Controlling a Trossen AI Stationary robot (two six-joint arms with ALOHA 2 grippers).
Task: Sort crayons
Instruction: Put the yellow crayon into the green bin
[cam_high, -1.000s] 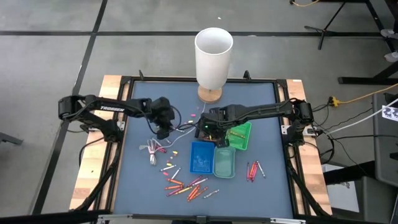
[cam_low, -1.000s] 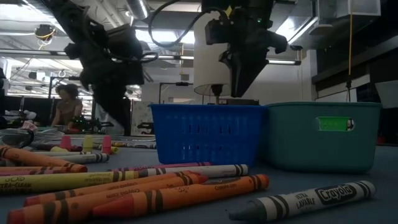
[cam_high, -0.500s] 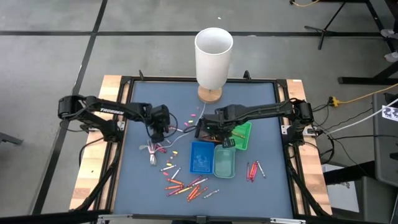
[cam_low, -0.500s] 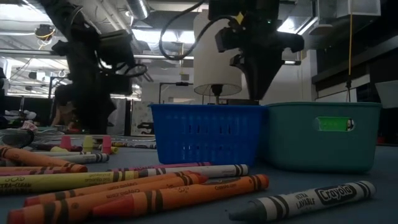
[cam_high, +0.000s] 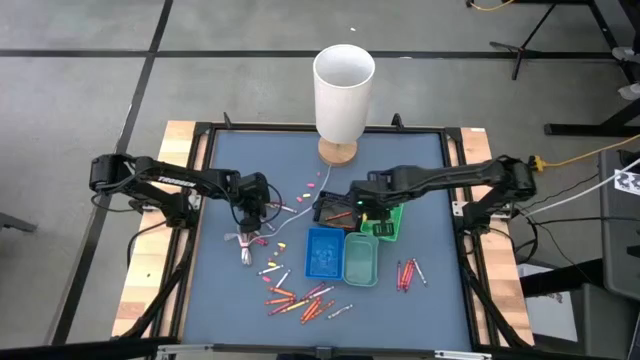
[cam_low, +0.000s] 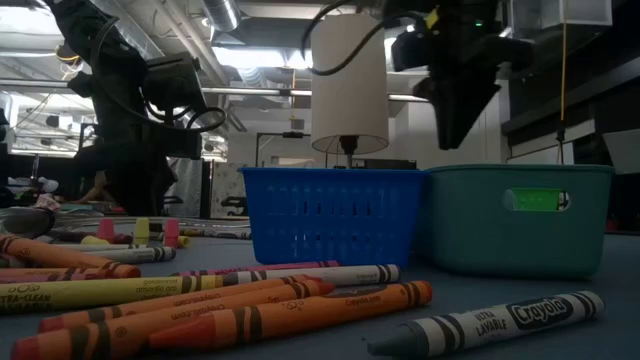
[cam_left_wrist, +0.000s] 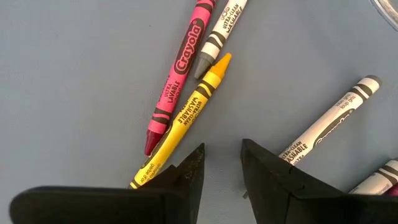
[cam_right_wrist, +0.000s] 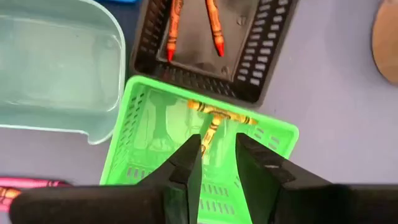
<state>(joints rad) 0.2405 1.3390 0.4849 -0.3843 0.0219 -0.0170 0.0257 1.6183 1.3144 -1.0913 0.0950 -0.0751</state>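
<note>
1. Left gripper (cam_left_wrist: 221, 163) hung low over loose crayons (cam_left_wrist: 185, 117) on the mat's left side, jaws slightly apart, nothing between them.
2. Right gripper (cam_right_wrist: 217, 155) sat above the green tray (cam_right_wrist: 140, 134), jaws a little apart and empty; yellow-orange crayons lay inside.
3. Black tray (cam_right_wrist: 261, 56) held two red-orange ones. Most crayons (cam_high: 300, 298) lay loose at the front edge, more right of the teal tray (cam_high: 361, 260).
4. Risk: yellow and pink crayons touched, so a narrow grab there could take both or flick one away.
5. Risk: the white cord (cam_high: 243, 243) lay near; fingers could snag it.
</note>
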